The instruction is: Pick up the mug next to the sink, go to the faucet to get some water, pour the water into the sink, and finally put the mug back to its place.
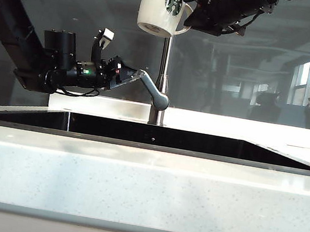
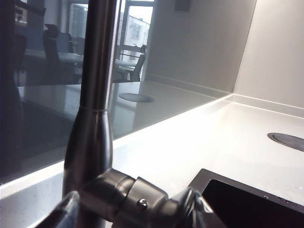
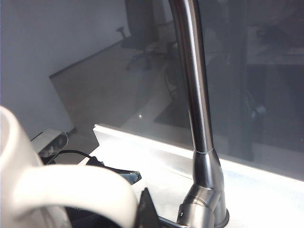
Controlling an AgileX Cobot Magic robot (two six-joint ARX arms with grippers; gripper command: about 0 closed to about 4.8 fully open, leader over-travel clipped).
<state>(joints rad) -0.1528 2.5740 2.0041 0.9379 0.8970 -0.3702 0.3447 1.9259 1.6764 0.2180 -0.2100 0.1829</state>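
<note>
Above the sink: the mug (image 1: 162, 5) hangs high at 12 o'clock, upright, beside the top of the faucet (image 1: 164, 64) pipe.
Right gripper (image 1: 192, 9): at 1 o'clock in the exterior view, fingers clamped on the mug's handle (image 3: 76, 187).
Left gripper (image 1: 133, 76): at 9 o'clock from the faucet, level, fingers apart around the lever handle (image 1: 152, 90).
Sink (image 1: 152, 134): dark basin, thin metal rim along the front.
Bench (image 1: 142, 191): pale speckled stone, front edge nearest the camera.
Open room: bare air over the basin's right half, at 3 o'clock from the faucet.
</note>
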